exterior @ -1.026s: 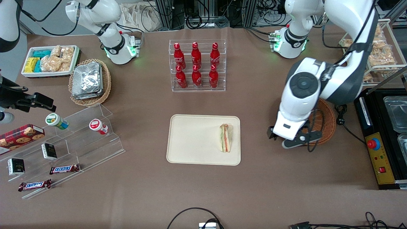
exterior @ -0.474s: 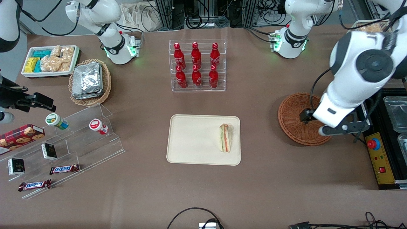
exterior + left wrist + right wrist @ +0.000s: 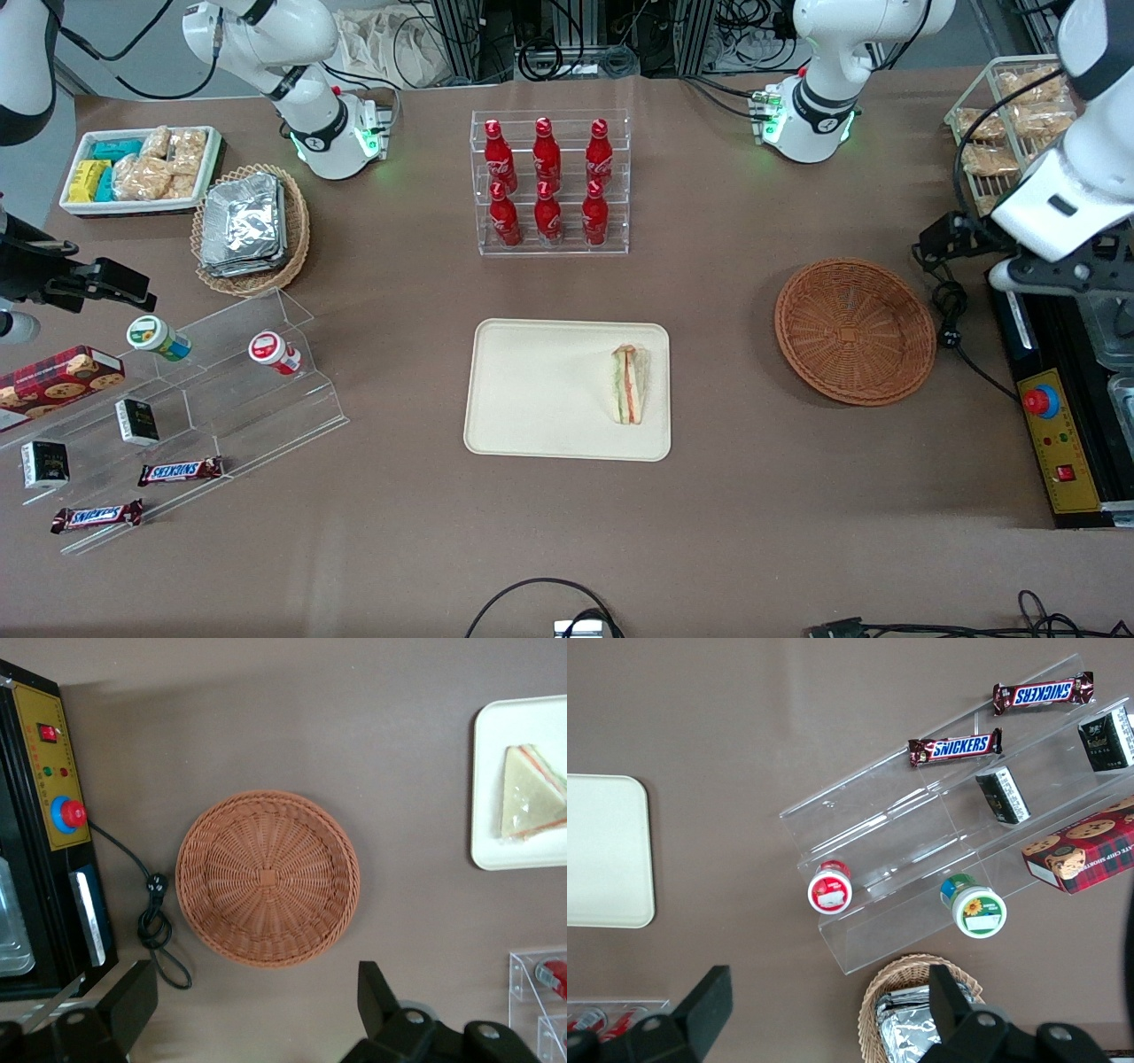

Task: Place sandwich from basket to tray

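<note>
The sandwich lies on the cream tray, at the tray's end nearest the basket. Nothing lies in the reddish-brown wicker basket, which stands on the table beside the tray, toward the working arm's end. My gripper hangs high over the table's working-arm end, off to the side of the basket and a little farther from the front camera than it. Its fingers are spread wide apart with nothing between them.
A black control box with a red button and a coiled cable lie just past the basket. A rack of red bottles stands farther from the front camera than the tray. Acrylic steps with snacks sit toward the parked arm's end.
The working arm has swung from between tray and basket, across the basket, out to the table's working-arm end, uncovering the whole basket. The sandwich has stayed on the tray.
</note>
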